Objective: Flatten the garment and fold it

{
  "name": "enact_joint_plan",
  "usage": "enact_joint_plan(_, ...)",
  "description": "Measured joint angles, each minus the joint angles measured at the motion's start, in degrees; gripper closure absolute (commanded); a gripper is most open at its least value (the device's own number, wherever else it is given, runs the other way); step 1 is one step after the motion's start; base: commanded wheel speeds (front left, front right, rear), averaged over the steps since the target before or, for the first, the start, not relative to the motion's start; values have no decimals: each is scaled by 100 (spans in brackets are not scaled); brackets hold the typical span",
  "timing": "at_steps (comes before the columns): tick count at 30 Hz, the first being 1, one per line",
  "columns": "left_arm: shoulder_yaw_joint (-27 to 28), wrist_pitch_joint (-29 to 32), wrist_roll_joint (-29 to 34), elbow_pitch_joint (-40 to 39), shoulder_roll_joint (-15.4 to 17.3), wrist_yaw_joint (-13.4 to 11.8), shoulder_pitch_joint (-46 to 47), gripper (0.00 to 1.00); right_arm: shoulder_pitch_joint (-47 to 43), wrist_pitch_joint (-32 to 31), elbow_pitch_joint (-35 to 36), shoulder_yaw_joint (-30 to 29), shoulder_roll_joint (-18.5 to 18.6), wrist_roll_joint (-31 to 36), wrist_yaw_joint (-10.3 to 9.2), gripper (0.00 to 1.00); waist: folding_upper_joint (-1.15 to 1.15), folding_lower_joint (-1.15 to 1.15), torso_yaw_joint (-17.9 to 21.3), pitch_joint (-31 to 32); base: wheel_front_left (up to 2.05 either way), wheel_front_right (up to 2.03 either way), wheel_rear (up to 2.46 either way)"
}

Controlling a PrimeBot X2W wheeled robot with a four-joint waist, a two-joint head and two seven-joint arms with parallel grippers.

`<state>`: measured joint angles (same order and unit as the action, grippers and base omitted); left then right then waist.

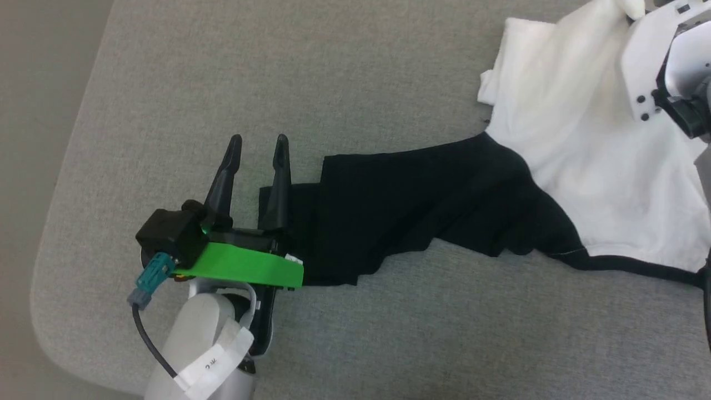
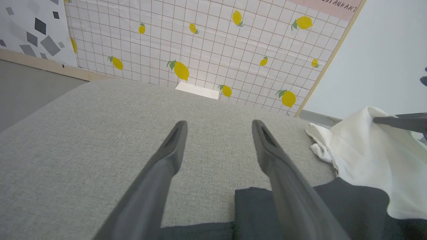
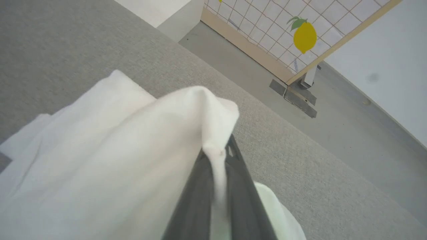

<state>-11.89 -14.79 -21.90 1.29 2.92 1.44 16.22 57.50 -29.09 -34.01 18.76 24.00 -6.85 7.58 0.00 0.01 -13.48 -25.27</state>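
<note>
One pinch point on the cloth: the right end effector (image 3: 222, 151) was clamped tight on a fold of the garment (image 3: 116, 160). White fabric was squeezed btwn its two fingers and bunched into a peak just past the tips. In head view that arm's white housing (image 1: 650, 61) sat at the top right corner, over the white body panel.

The left end effector (image 1: 259, 139) had its jaws spread wide w/ nothing btwn them, at the near-left part of the grey counter (image 1: 278, 66). Its right-hand finger lay over the cuff end of the black sleeve (image 1: 416, 200), and the other finger was over bare counter. It was held well above the cloth, not touching it.

The garment lay on the counter's right side. The white panel was at far right, lifted and creased where pinched. The black sleeve stretched out to the left toward the left end effector, w/ pleats along its near edge. Thin black edging (image 1: 639, 265) ran along the panel's near hem.

Beyond the counter's far edge were a white box (image 2: 197, 90) and, behind it, a lemon-print grid panel (image 2: 200, 40) standing on the grey floor (image 3: 333, 110).
</note>
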Motion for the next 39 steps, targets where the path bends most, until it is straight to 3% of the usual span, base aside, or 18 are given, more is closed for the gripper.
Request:
enact_joint_plan(1, -1, 0, -27, -1, 0, -1, 9, 0, 6, 104, -97, -90, -64, 65, 0, 100, 0, 0, -24, -33, 0, 0, 0)
enact_joint_plan(2, 3, 0, -38, 1, 0, -8, 16, 0, 7, 231, -198, -261, -141, 148, 1, 93, 0, 0, -41, -61, 0, 0, 0)
enact_joint_plan(3, 7, 0, -38, 5, 1, -15, 20, 0, 7, 353, -253, -345, -181, 233, 0, 15, 0, 0, -49, -76, 0, 0, 0)
enact_joint_plan(4, 4, 0, -37, 18, 0, -20, 23, 0, 3, 465, -330, -393, -223, 320, 0, 0, 0, 1, -52, -75, 0, 0, 0)
enact_joint_plan(8, 33, 0, -30, 83, 0, -20, 18, 0, -139, 1048, -379, -589, -456, 319, 0, 0, 0, 0, -39, 28, 0, 0, 0)
enact_joint_plan(13, 83, 0, 81, 185, 0, -4, -108, 0, -940, 1890, 13, -934, -656, 92, 0, 0, 0, 0, 58, 289, 0, 0, 0)
enact_joint_plan(18, 144, 1, 231, 369, 1, 27, -407, 0, -2228, 2582, 976, -1396, -953, -83, 0, 0, 0, -1, 276, 678, 0, 0, 0)
enact_joint_plan(23, 113, 65, 336, 781, 60, 24, -530, 0, -3620, 2743, 2186, -1798, -1401, -30, 0, 0, 0, -1, 575, 999, 0, 0, 0)
enact_joint_plan(29, 162, 1100, 385, 1169, 304, -183, -463, 0, -4924, 2744, 3438, -1991, -1913, 247, 1, 0, 0, -1, 1068, 1219, 0, 0, 0)
enact_joint_plan(35, 282, 2604, 331, 1369, 625, -450, -196, 0, -5497, 2786, 3835, -1976, -2053, 321, 0, 0, 0, -1, 1535, 1310, 0, 0, 0)
enact_joint_plan(39, 266, 3844, 233, 1456, 1024, -368, 64, 0, -5566, 2788, 3918, -1907, -2085, 276, 0, 0, 0, -1, 1813, 1290, 0, 0, 0)
